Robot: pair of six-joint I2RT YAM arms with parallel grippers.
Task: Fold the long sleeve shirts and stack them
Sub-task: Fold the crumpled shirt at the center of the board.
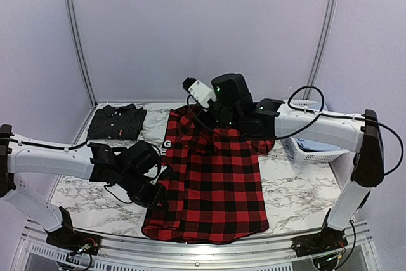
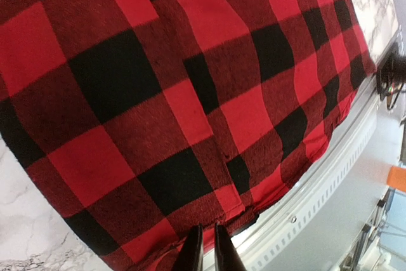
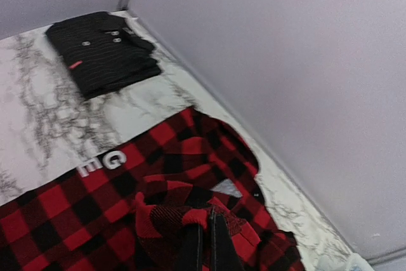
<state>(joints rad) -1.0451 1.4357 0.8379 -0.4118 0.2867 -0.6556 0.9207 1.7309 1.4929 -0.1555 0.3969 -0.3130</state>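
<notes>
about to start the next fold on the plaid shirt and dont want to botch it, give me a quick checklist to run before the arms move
1. Left claw shut on the side edge of the plaid shirt: ok
2. Right claw shut on bunched cloth near the collar: ok
3. Lower body of the shirt lying flat: ok
4. Hem back from the near edge of the table: not ok, it lies right at it
5. Charcoal shirt folded, apart from the plaid one: ok
6. Layers caught in each pinch: cannot tell

Left end effector (image 2: 204, 231), right end effector (image 3: 206, 219) clamped.
</notes>
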